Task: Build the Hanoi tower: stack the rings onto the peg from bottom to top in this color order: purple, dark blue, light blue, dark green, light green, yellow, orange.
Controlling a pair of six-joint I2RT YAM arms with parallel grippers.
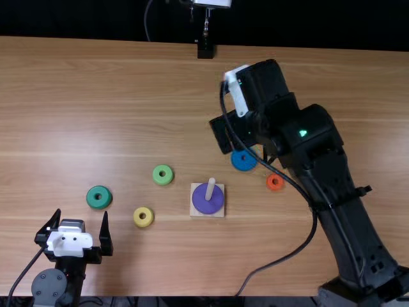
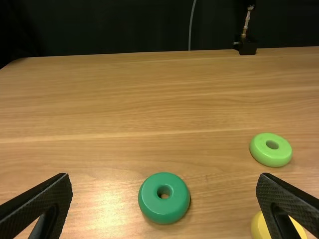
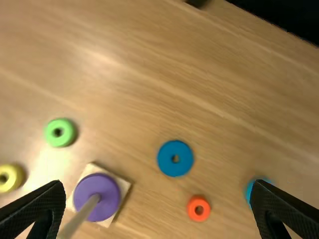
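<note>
In the top view the purple ring (image 1: pixel 206 203) lies around the peg (image 1: pixel 210 186) on its square base (image 1: pixel 218 213). My right gripper (image 1: pixel 246 133) hangs over the dark blue ring (image 1: pixel 243 160); in the right wrist view the right gripper (image 3: pixel 157 193) is open, with a light blue ring (image 3: pixel 255 188) partly behind one finger. The orange ring (image 1: pixel 275 181) lies right of the base. Left of it are the light green ring (image 1: pixel 163 174), yellow ring (image 1: pixel 143 217) and dark green ring (image 1: pixel 99 197). My left gripper (image 1: pixel 82 215) stands open near the dark green ring; the left wrist view has the left gripper (image 2: pixel 164 179) likewise empty.
A black stand (image 1: pixel 205 50) is at the far edge of the wooden table (image 1: pixel 115 96). The right arm and its loose cable stretch over the table's right side, the cable looping down to the near edge.
</note>
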